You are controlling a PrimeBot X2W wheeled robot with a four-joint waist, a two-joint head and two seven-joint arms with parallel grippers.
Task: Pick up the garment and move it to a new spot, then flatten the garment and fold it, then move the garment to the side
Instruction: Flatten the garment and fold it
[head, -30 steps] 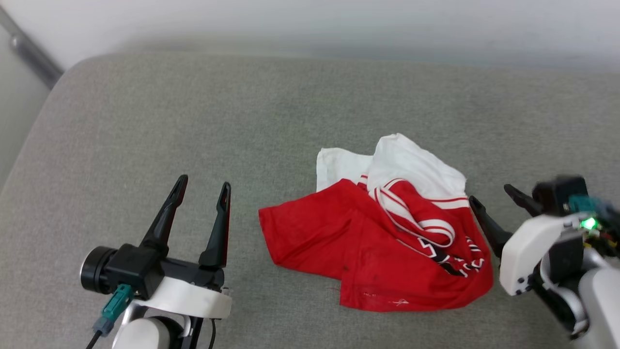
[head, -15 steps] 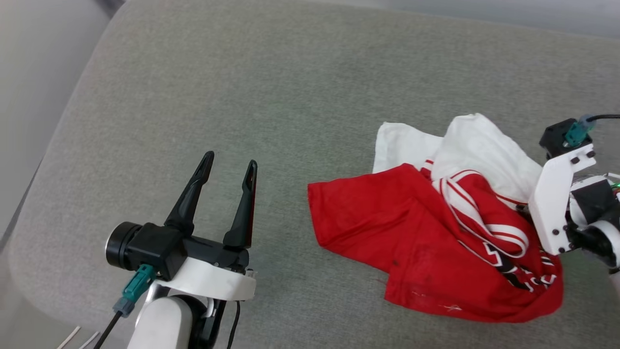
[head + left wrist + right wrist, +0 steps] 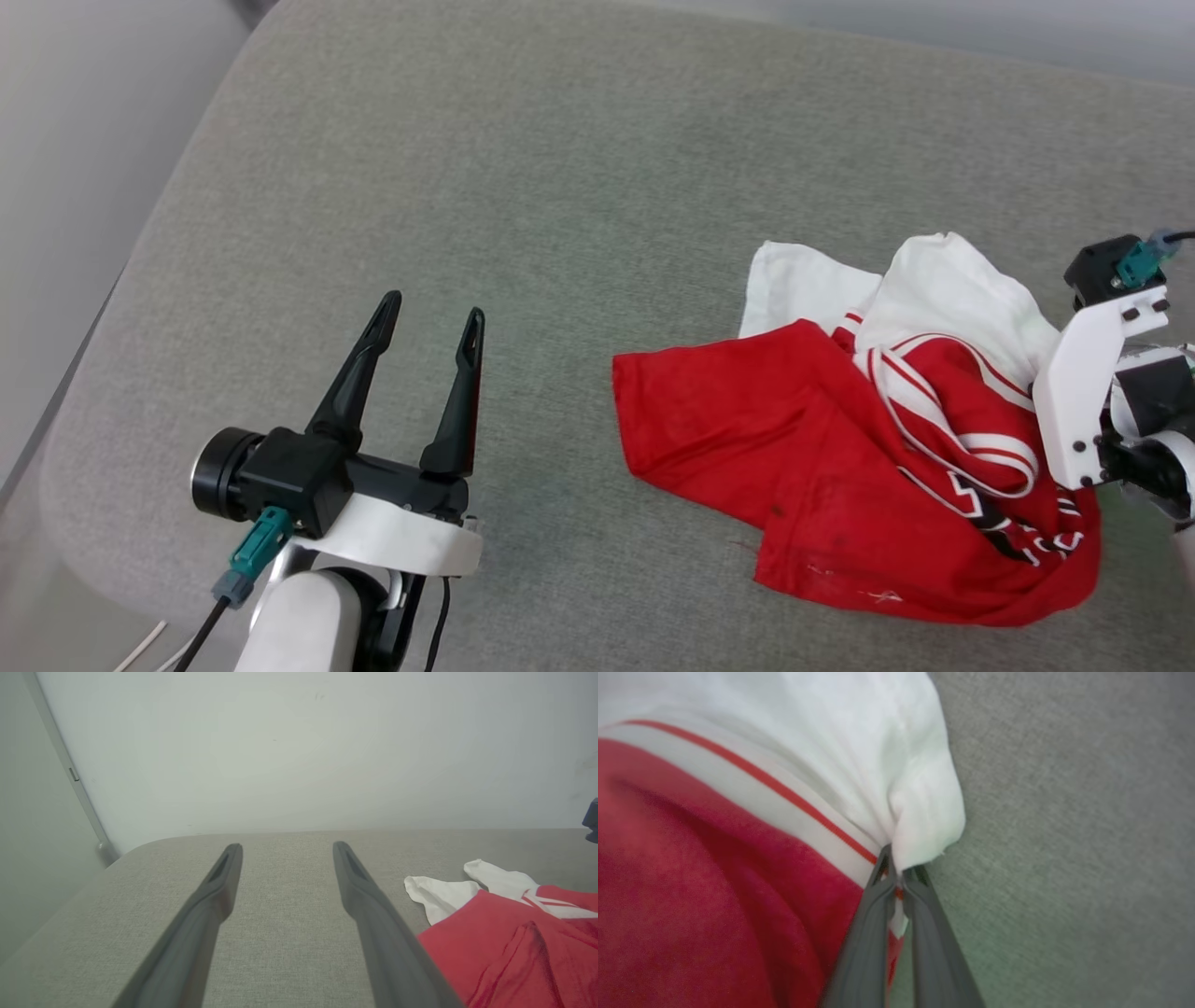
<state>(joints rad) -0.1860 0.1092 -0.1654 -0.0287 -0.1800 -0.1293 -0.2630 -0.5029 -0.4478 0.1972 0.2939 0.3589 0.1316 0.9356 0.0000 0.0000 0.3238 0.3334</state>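
Red and white cloth is bunching between my right jaws, which are pinching shut on a fold of the garment at its right-hand edge, just where the white sleeve is meeting the striped trim. In the head view the garment is lying crumpled on the grey cushion, right of centre, its heap stretching from the white sleeve at the far side down to the red hem at the near right. My left jaws are standing wide with nothing between them, well apart from the cloth, which is lying off to their right. I am judging that the right arm is doing the pick-up. The bare cushion for a new spot is lying to the left, and most of the shirt will be staying on the cushion during this one pinch.
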